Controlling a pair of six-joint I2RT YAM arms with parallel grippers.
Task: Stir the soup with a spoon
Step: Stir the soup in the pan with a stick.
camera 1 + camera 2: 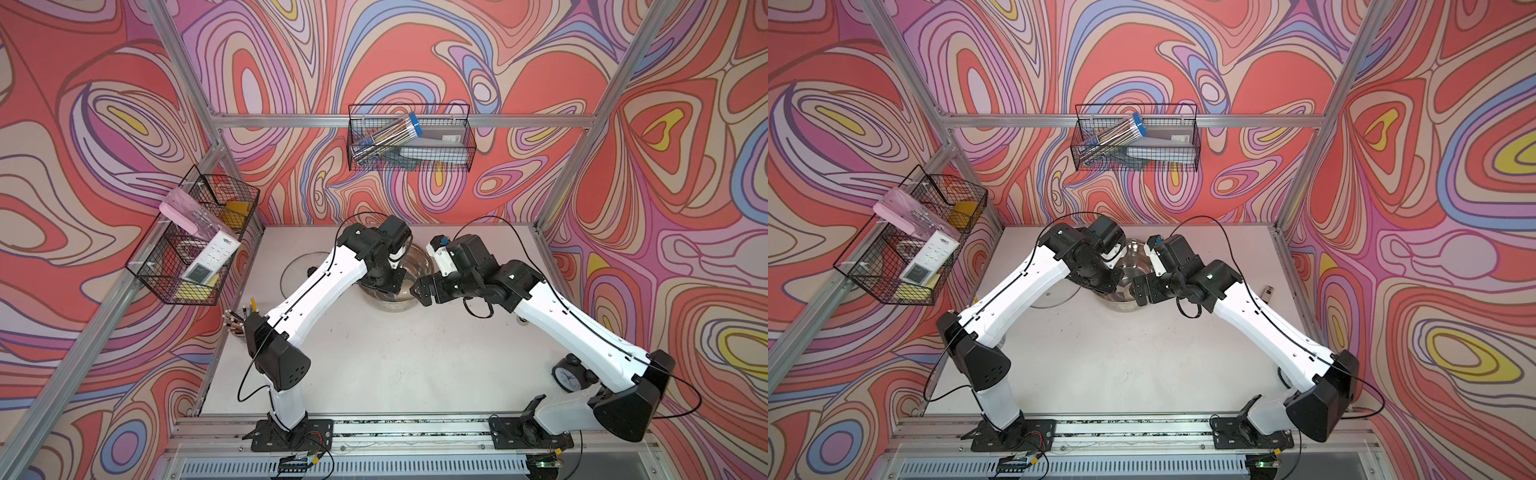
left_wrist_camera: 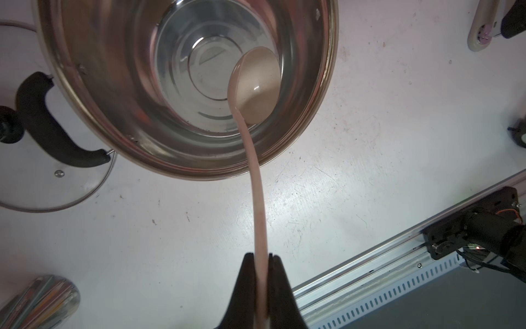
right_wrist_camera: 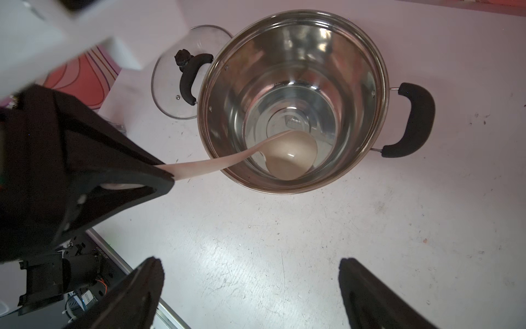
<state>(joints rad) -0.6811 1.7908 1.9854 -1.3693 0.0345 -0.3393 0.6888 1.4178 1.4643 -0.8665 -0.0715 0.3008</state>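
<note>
We see the scuffed white table [image 2: 170,242]: steel pot [image 2: 113,85] standing just ahead of the left gripper [image 2: 260,256], glass lid [image 2: 42,185] flat beside it, pen cup [image 2: 42,302] well apart.

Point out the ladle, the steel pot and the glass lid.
Cream-beige plastic ladle [image 2: 257,85], left wrist view, inside its bowl.
Round stainless steel pot [image 3: 353,94], right wrist view, inner wall.
Round glass lid [image 3: 165,91], right wrist view, bare glass.

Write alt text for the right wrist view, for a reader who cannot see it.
The left tool holds a beige spoon whose bowl sits inside a steel pot. A glass lid lies beside the pot; the right tool is open.
</note>
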